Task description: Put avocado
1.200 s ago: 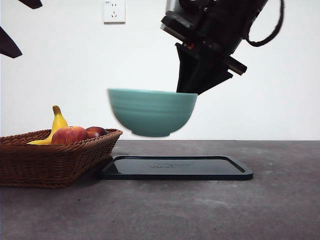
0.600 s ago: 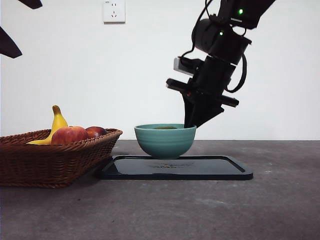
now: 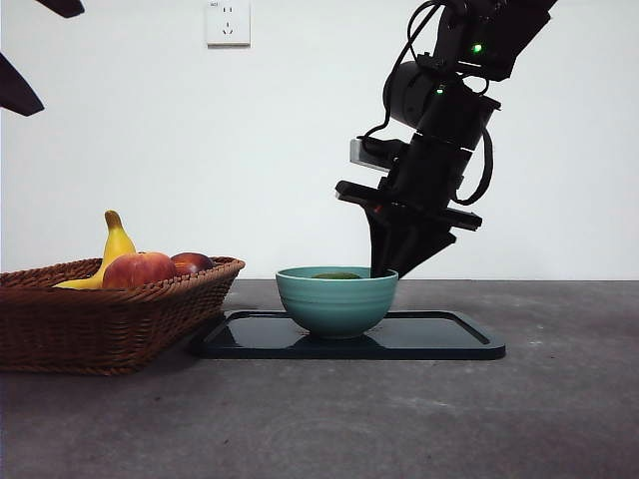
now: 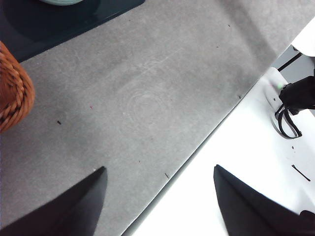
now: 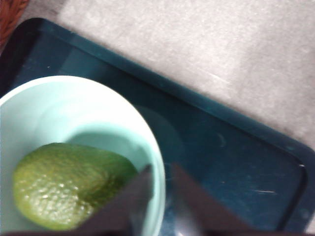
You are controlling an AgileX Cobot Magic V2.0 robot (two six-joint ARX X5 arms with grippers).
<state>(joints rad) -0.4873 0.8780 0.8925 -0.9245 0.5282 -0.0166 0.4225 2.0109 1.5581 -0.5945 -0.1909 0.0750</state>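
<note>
Avocado: the avocado (image 5: 69, 189) was dull green, round like an egg, with bumpy skin. It lay inside the bowl, and in the front view only its top (image 3: 336, 275) peeked over the rim.
Bowl: the teal bowl (image 3: 336, 300) stood on the dark tray (image 3: 439, 339).
Right gripper: the right gripper (image 5: 158, 189) pinched the bowl's rim, one jaw inside the bowl and one outside. In the front view it came down from above to the bowl's right edge (image 3: 384, 267).
Left gripper: the left gripper (image 4: 160, 196) hung over the gray table (image 4: 147, 98) with its jaws wide apart and nothing between them.
Basket: a wicker basket (image 3: 100, 319) sat left of the tray, touching it, with a banana (image 3: 113, 249) and a red apple (image 3: 138, 269) inside.
</note>
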